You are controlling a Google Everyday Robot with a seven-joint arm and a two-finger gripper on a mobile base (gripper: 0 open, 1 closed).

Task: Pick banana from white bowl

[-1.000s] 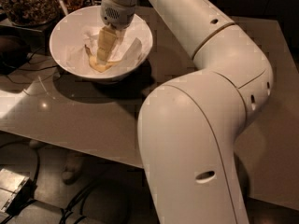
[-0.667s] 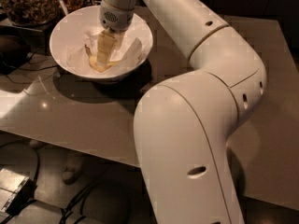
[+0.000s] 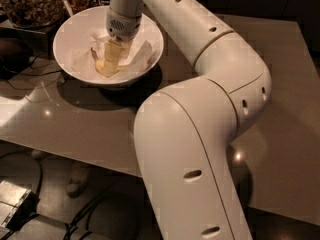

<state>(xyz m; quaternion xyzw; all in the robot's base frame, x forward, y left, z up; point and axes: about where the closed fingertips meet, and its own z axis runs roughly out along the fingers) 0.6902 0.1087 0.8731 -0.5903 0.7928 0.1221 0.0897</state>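
White bowl (image 3: 65,34): far left part of the desk (image 3: 90,119), lined with crumpled white paper (image 3: 146,54)
Banana (image 3: 104,69): in the bowl's bottom, on the paper
Claw (image 3: 113,54): lowered into the bowl, right at the banana; whether it grips, cannot tell
Dark container (image 3: 30,4): behind the bowl

I see gripper (image 3: 112,58) off-white, down in glossy white bowl (image 3: 70,31) | banana (image 3: 104,70) yellow, dark stem tip | paper (image 3: 144,54) white | arm (image 3: 200,134) off-white w/ dark oval slots | table (image 3: 90,119) shiny grey-brown | container (image 3: 27,4) dark, brown bits
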